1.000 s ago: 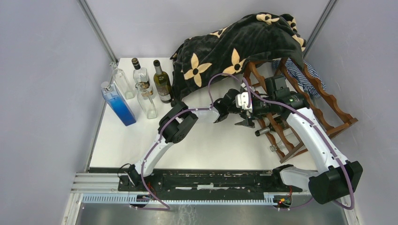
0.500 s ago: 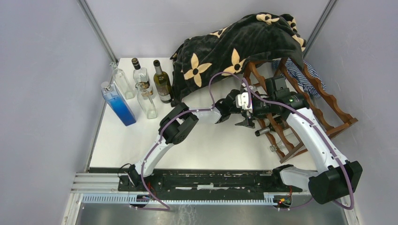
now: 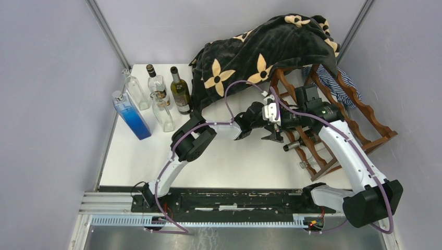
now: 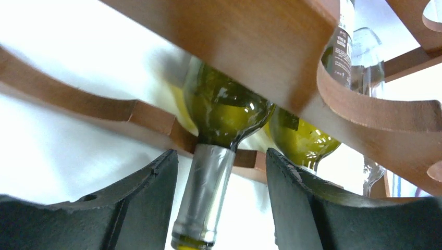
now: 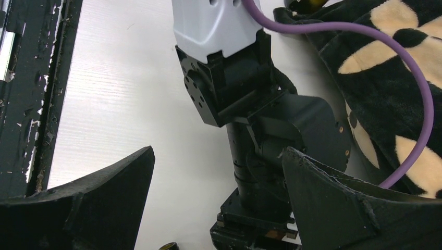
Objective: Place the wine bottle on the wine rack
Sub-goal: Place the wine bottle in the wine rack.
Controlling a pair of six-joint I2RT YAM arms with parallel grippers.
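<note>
The green wine bottle [image 4: 224, 104] lies in the dark reddish-brown wine rack [image 4: 250, 36], its neck pointing out at me. My left gripper [image 4: 221, 156] is open, with one finger on each side of the neck and a gap on both sides. In the top view the left gripper [image 3: 275, 136] is at the rack's [image 3: 365, 120] left side, by the bottle neck [image 3: 293, 145]. My right gripper [image 5: 218, 156] is open and empty. It hovers just above the left wrist [image 3: 260, 117].
A second green bottle [image 4: 299, 135] and a clear one [image 4: 365, 52] also lie in the rack. A black flowered blanket [image 3: 260, 52] covers the rack's back. A blue bottle [image 3: 130, 117], clear bottles [image 3: 162, 112] and a green wine bottle [image 3: 181, 94] stand at the back left.
The left arm's elbow has shifted a little to the left and its cable has risen. The right arm has stayed put.
</note>
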